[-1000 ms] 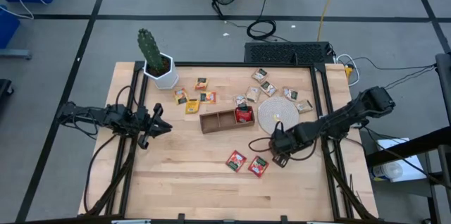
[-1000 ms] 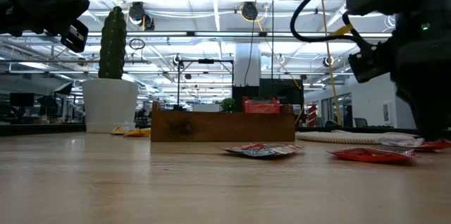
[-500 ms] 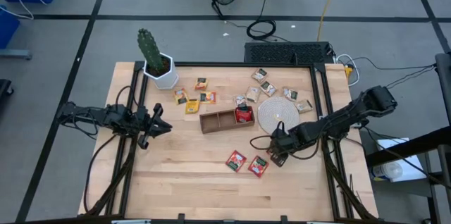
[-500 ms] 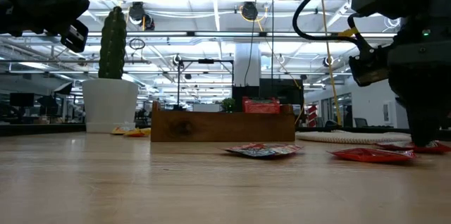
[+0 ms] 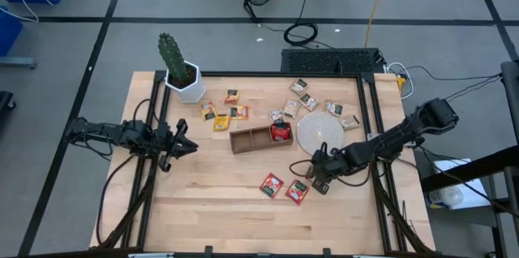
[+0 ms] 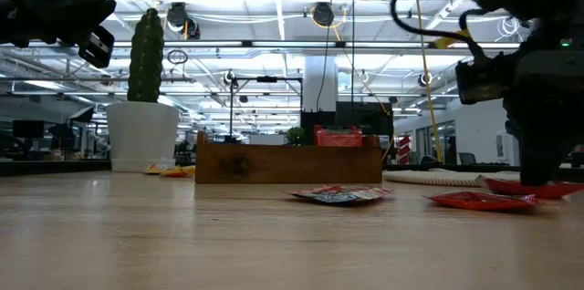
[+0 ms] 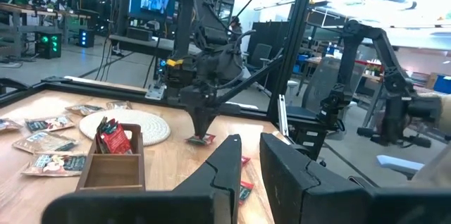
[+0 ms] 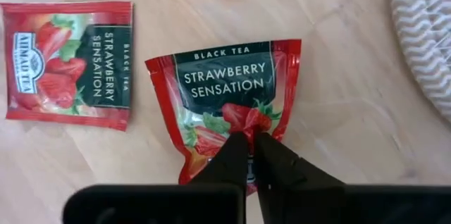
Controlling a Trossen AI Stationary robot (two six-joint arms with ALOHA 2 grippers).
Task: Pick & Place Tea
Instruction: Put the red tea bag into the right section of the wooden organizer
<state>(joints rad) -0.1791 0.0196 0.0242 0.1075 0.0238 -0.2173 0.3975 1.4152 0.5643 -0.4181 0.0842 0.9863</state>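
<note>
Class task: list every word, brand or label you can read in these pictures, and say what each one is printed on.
"BLACK TEA" and "STRAWBERRY SENSATION": on the red sachet pinched by the right tool.
"STRAWBERRY SENSATION" and "BLACK TEA", printed sideways: on the second red sachet beside it.
"AHMAD TEA": brand panel on that second sachet, only just readable.
Print on the other sachets is too small to read.

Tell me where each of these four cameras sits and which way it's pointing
High view: above the table, looking straight down; both arms, left gripper waiting at the left edge.
Low view: at tabletop height, looking level past the wooden tray; right arm comes down at right.
Left wrist view: looks across the table over its own fingers at the right arm.
Right wrist view: looks down on the right gripper pinching a red tea packet.
Shared: that packet also shows in the high view.
</note>
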